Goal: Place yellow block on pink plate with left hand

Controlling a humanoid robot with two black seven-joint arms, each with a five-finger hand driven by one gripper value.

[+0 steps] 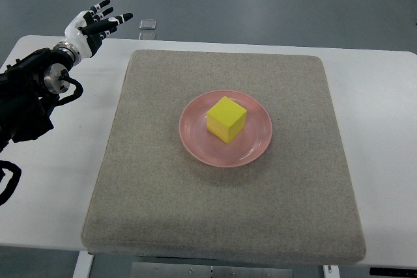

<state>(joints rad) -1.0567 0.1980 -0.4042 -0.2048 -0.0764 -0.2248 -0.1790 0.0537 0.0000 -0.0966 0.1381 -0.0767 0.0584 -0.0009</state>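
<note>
1. The yellow block (227,119) sat on the pink plate (195,142), near its centre.
2. The plate rested in the middle of a grey mat (150,187) laid on the white table (384,128).
3. The left hand (94,27) hung over the table's far left corner, well apart from the plate, fingers spread and holding nothing.
</note>
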